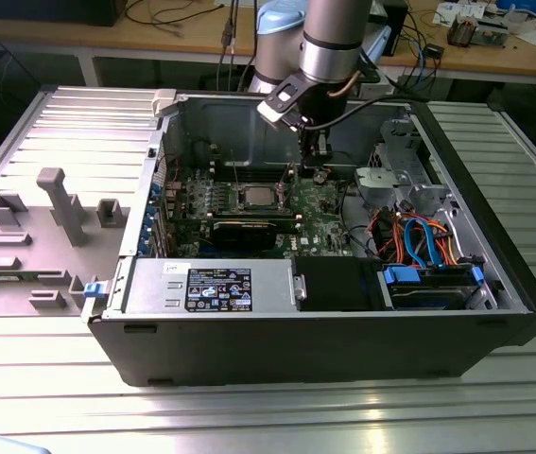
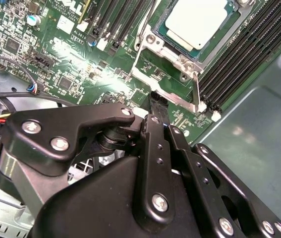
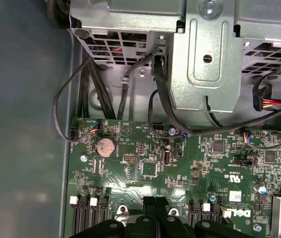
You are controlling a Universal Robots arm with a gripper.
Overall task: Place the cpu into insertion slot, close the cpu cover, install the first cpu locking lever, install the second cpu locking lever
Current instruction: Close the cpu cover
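Dull silver metal marks the cpu (image 2: 197, 20), seated in the insertion slot (image 1: 237, 199) on the green motherboard (image 3: 145, 166). In the second wrist view 1 corner of the chip is cut off by the picture's edge. The cpu cover (image 2: 166, 59) appears to stand open, tilted up beside it, with the chip's top showing. A thin lever rod (image 2: 197, 90) runs along 1 side of the frame; I cannot tell whether it is latched.

The gripper (image 2: 157, 106) hangs just beside the cover's corner. Its 2 black fingers (image 3: 148, 202) are pressed together with no gap showing. Whether something thin is caught between them cannot be made out, since the gripper's own body hides the board beneath.

In the exterior view the arm (image 1: 329, 38) reaches down into the open case (image 1: 343, 350), its upper part cut off, and the fingertips are hard to separate from the dark parts behind. Cables (image 3: 61, 106) vanish behind the metal drive cage (image 3: 204, 59).

A dark label (image 1: 219, 289) on the power supply (image 1: 154, 284) carries white print too small to read. A white sticker (image 3: 235, 194) and white lettering sit on the motherboard, well apart from a coin cell (image 3: 104, 147).
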